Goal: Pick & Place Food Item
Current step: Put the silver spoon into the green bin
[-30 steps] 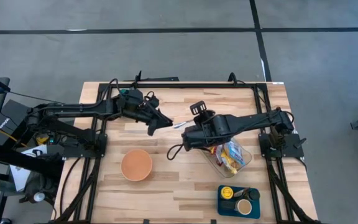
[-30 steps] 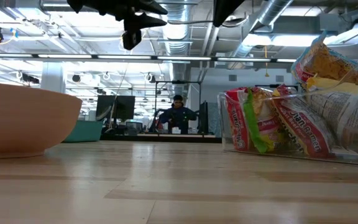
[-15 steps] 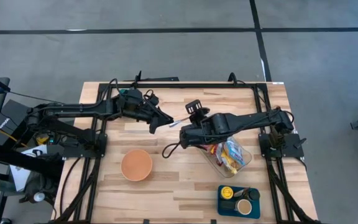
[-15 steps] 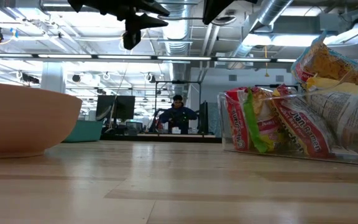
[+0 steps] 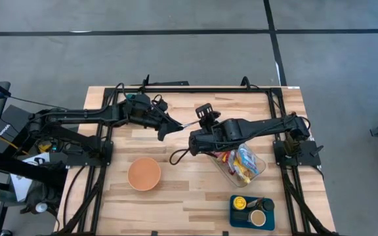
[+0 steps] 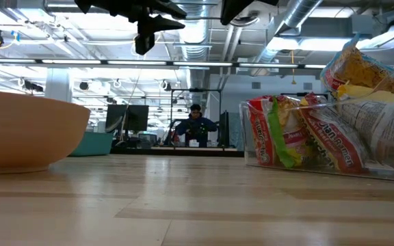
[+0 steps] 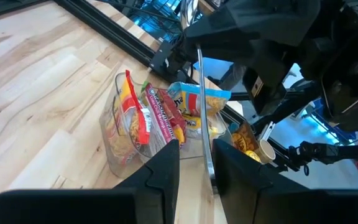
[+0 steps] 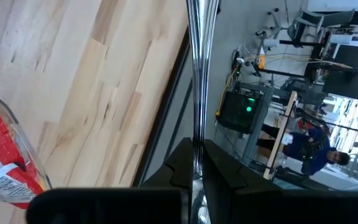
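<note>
Okay, so the odd bit first: the job is a food item, but what's actually in hand is a thin shiny metal rod (image 5: 188, 125), maybe a utensil handle, though I can't make out either end. The right gripper (image 5: 193, 132) is clamped on it above the middle of the table (image 5: 176, 210). In the right wrist view the rod runs straight out between two tightly pinched fingers (image 8: 178, 163).

The left gripper (image 5: 165, 130) sits just beside it, facing it. From the left wrist view the rod passes between its jaws, hugging one side with a clear gap on the other, so I'd call that one released, not gripping. My read is that the rod is held out level in mid-air so the other arm can take it. That's a guess from the pose.

The rod's long axis runs across the table from one gripper to the other. It's only slightly slanted in the overhead view, with its free end aimed at the left arm.

The food itself, a bunch of snack packets (image 5: 241, 162), is sitting in a clear tub (image 5: 262, 159) on the right side of the table, just under the right arm. In the low view the packets stand upright on edge, tops poking over the rim. An orange bowl (image 5: 144, 174) waits well apart on the left half. It's probably the drop spot, and I can't see anything in it.
</note>
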Controlling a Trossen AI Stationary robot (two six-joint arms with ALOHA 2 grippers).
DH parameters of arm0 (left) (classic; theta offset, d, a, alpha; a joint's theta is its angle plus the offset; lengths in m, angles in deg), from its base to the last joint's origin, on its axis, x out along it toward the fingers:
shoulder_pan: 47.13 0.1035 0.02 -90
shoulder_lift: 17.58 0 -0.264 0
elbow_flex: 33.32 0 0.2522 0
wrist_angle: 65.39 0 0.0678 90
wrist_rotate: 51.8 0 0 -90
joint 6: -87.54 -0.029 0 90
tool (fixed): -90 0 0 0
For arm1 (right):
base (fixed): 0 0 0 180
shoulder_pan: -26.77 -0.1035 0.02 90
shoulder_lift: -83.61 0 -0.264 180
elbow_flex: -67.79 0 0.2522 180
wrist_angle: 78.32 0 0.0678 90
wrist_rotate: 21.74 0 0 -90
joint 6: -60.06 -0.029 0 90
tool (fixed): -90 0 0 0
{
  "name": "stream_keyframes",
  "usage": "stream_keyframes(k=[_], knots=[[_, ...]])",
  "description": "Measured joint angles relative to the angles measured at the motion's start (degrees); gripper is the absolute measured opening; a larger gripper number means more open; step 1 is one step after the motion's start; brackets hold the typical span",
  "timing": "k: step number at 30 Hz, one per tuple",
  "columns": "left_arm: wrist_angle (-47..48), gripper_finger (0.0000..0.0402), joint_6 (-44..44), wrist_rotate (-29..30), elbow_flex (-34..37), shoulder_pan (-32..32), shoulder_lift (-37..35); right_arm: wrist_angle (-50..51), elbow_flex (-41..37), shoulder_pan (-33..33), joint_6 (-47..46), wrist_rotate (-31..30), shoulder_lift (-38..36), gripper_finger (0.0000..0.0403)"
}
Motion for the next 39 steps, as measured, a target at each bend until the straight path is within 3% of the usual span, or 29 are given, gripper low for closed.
stream_keyframes(k=[39], knots=[[0.0, 0.0090, 1.5, -0.2, 0.0, 0.0, 0.0, -4.3, 0.0, 0.0, 11.4, -0.6, 0.0, 0.0013]])
